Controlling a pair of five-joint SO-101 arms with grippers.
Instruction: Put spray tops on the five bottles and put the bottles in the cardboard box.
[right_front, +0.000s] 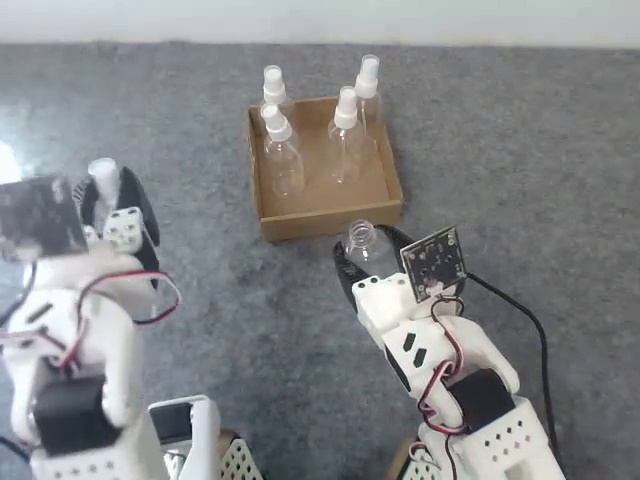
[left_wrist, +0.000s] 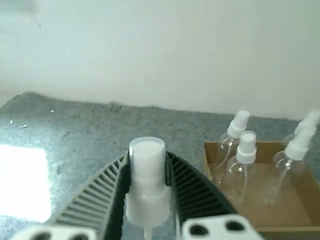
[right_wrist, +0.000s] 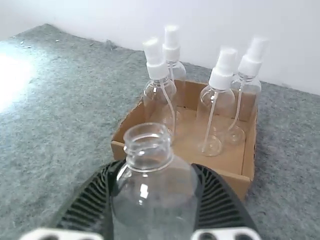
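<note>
The right gripper (right_front: 366, 256) is clamped around a clear open bottle (right_front: 361, 240) with no top on its neck, held upright just beside the near wall of the cardboard box (right_front: 335, 222). The high view cannot settle whether bottle and wall touch. The left gripper (right_front: 104, 190) sits well apart from the box, over the left side of the grey desk (right_front: 500, 130), closed on a white spray top (right_front: 102, 172) held upright. A wide stretch of bare desk lies between the two arms and on both sides of the box, whose far wall is near the edge where the desk meets a white wall. Four capped bottles (right_front: 283, 160) stand in the box, toward its far and middle parts, with a strip of bare floor along the near wall. The right wrist view looks over the open bottle's (right_wrist: 150, 200) threaded rim, flanked by the ribbed fingers (right_wrist: 90, 200) of the right gripper (right_wrist: 152, 175), and into the box (right_wrist: 122, 149), where thin dip tubes run down inside the capped bottles (right_wrist: 212, 110). The left wrist view shows the spray top (left_wrist: 146, 185) pinched in the left gripper (left_wrist: 147, 167), a short stub of tube beneath it, and the box (left_wrist: 260, 210) off to one side.
</note>
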